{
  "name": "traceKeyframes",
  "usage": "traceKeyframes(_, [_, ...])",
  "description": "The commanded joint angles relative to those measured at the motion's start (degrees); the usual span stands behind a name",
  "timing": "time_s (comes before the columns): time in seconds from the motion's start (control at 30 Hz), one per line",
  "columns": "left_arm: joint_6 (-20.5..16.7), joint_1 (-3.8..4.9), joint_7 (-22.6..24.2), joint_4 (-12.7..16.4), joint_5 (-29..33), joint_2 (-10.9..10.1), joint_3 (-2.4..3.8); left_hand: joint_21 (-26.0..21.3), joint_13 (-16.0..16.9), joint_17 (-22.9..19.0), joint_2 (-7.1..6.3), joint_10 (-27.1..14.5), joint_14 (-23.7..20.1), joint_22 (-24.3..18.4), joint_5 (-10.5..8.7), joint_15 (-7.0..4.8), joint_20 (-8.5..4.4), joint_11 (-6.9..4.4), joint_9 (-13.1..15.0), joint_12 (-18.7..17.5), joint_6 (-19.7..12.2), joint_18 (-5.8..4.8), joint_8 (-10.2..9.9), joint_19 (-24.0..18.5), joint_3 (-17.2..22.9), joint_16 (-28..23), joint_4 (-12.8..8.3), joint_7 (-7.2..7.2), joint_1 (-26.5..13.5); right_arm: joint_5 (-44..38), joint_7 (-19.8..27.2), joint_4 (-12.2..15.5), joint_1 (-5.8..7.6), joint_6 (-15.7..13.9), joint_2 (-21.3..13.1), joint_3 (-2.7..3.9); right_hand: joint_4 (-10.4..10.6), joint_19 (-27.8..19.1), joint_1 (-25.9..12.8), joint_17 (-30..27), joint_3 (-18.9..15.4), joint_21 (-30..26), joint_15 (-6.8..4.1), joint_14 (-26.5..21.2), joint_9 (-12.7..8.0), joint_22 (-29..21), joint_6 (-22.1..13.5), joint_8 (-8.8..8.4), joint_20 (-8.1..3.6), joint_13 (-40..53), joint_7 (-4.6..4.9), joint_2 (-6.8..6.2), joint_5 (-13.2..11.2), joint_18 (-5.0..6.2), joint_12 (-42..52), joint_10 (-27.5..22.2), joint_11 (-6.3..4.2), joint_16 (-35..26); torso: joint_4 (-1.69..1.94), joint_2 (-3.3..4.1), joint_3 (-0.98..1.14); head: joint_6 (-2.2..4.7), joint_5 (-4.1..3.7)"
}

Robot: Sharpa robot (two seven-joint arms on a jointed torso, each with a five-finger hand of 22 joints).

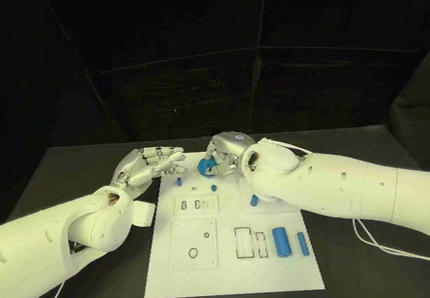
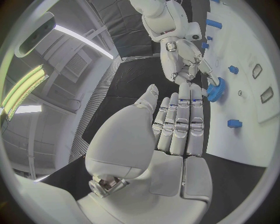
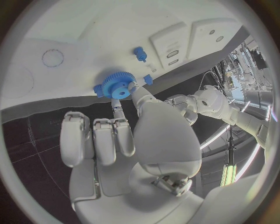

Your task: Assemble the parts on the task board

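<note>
The robot's right hand (image 1: 228, 156) pinches a blue gear (image 1: 207, 166) between thumb and fingertip at the far end of the white task board (image 1: 234, 275), its other fingers (image 3: 99, 140) curled in behind the pinch, as the right wrist view shows. The gear hangs just beneath that hand's fingertips, over or against the board; whether it touches cannot be told. The step in hand appears to be seating the gear on the board, and the next move likely calls for letting go of it there. The left hand (image 1: 147, 164) hovers just beside the right, fingers (image 2: 181, 121) straight and side by side, holding nothing, their tips reaching close to the gear. Small blue pegs (image 1: 213, 187) stand on the board just nearer the robot than the gear, and blue cylinders (image 1: 283, 242) lie well behind the right hand, toward the board's near end.
</note>
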Motion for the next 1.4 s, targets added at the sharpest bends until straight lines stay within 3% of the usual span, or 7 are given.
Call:
traceKeyframes(0.03, [0.46, 0.09, 0.24, 0.02, -0.2, 0.0, 0.05, -0.33, -0.08, 0.07, 0.44, 0.08, -0.06, -0.06, 0.11, 0.06, 0.21, 0.12, -0.05, -0.14, 0.19, 0.73, -0.37, 0.18, -0.01, -0.32, -0.23, 0.27, 0.24, -0.06, 0.15, -0.52, 0.02, 1.31, 0.43, 0.01, 0.12, 0.25, -0.34, 8.56, 0.1, 0.31, -0.19, 4.9, 0.04, 0.79, 1.24, -0.18, 0.01, 10.15, -1.13, -0.01, 0.41, -1.1, -0.38, 2.9, -0.26, 0.25, -0.08, 0.02, 0.03, -0.1, 0.02])
traceKeyframes(0.23, [0.46, 0.09, 0.22, 0.0, -0.2, 0.06, 0.05, -0.33, -0.08, 0.07, 0.44, 0.08, -0.06, -0.06, 0.11, 0.06, 0.21, 0.12, -0.05, -0.14, 0.19, 0.73, -0.37, 0.18, -0.01, -0.32, -0.23, 0.27, 0.24, -0.06, -0.08, -1.69, -0.09, 1.63, 1.16, 0.01, 0.18, 0.29, -1.23, 8.53, 0.01, 0.36, 0.27, 4.89, -0.13, 0.95, -0.9, -1.67, 0.31, 9.03, -0.34, -0.97, -0.36, -1.15, -1.67, 2.01, 0.38, 0.23, -0.04, 0.0, 0.02, -0.2, 0.08])
traceKeyframes(0.33, [0.44, 0.09, 0.21, 0.0, -0.2, 0.06, 0.05, -0.33, -0.08, 0.07, 0.44, 0.08, -0.06, -0.06, 0.11, 0.06, 0.21, 0.12, -0.05, -0.14, 0.19, 0.73, -0.37, 0.18, -0.01, -0.32, -0.23, 0.27, 0.24, -0.05, -0.16, -2.09, -0.12, 1.98, 1.43, 0.01, 1.63, 0.19, -4.21, 8.5, -1.93, 0.31, 0.87, 4.87, -0.09, 0.85, -3.33, -3.04, 0.85, 8.15, 0.3, -2.36, 1.05, -1.13, -2.68, 1.28, 1.04, 0.21, -0.05, -0.01, -0.02, -0.22, 0.0])
traceKeyframes(0.43, [0.43, 0.09, 0.18, 0.01, -0.2, 0.06, 0.05, -0.33, -0.08, 0.07, 0.44, 0.08, -0.06, -0.06, 0.11, 0.06, 0.21, 0.12, -0.05, -0.14, 0.19, 0.73, -0.37, 0.18, -0.01, -0.32, -0.23, 0.27, 0.24, -0.05, -0.45, -2.33, -0.13, 2.37, 1.61, 0.0, 3.39, 0.09, -6.33, 8.59, -4.12, 0.27, 1.37, 4.88, -0.01, 0.77, -5.29, -3.29, 1.38, 7.38, 0.84, -3.04, -1.03, -1.09, -3.58, 0.62, 1.57, 0.25, -0.03, -0.01, 0.0, -0.28, 0.06])
traceKeyframes(0.8, [0.31, 0.1, -0.02, 0.08, -0.2, -0.08, 0.05, -0.38, -0.09, 0.17, 0.48, 0.13, -0.04, -0.11, 0.1, 0.1, 0.22, 0.16, -0.05, -0.31, 0.22, 0.72, -0.48, 0.19, -0.07, -0.44, -0.22, 0.33, 0.03, 0.56, -0.55, -2.44, -0.15, 3.51, 1.58, -0.01, 7.52, -0.11, -7.18, 8.66, -9.07, 0.2, 1.92, 4.87, 0.19, 0.61, -6.82, -2.96, 2.03, 6.3, 1.35, -2.6, -0.09, -1.03, -4.86, -0.4, 2.11, 0.28, -0.03, 0.0, 0.01, -0.25, 0.29])
traceKeyframes(1.17, [0.32, 0.11, 0.02, 0.12, -0.2, -0.41, 0.05, -0.38, -0.09, 0.17, 0.48, 0.13, -0.04, -0.11, 0.1, 0.1, 0.22, 0.16, -0.05, -0.31, 0.22, 0.72, -0.48, 0.19, -0.07, -0.44, -0.22, 0.33, 0.03, 4.15, 5.57, 3.04, -0.34, -7.74, -4.11, -0.02, 8.21, 0.18, -5.39, 8.61, -9.89, 0.48, 1.73, 4.85, 0.38, 1.19, -5.86, -2.37, 1.92, 6.54, 1.03, -1.03, 2.42, -1.13, -4.62, -0.17, 1.85, 0.26, -0.24, -0.13, 0.06, -0.08, 0.18])
traceKeyframes(1.4, [0.22, 0.12, 0.11, 0.13, -0.2, -0.92, 0.05, -0.39, -0.09, 0.2, 0.48, 0.13, -0.04, -0.12, 0.11, 0.11, 0.22, 0.18, -0.06, -0.36, 0.21, 0.71, -0.52, 0.2, -0.09, -0.47, -0.24, 0.34, -0.01, 15.85, 13.88, 10.21, -0.35, -10.78, -13.81, -0.01, 5.82, -0.07, -1.42, 8.31, -9.64, 0.3, 1.52, 4.77, 0.32, 0.8, -5.54, -2.29, 1.7, 6.12, 0.88, -0.53, 4.51, -1.05, -5.17, -0.53, 1.64, 0.12, -1.14, -0.46, 0.31, 0.35, 0.15])
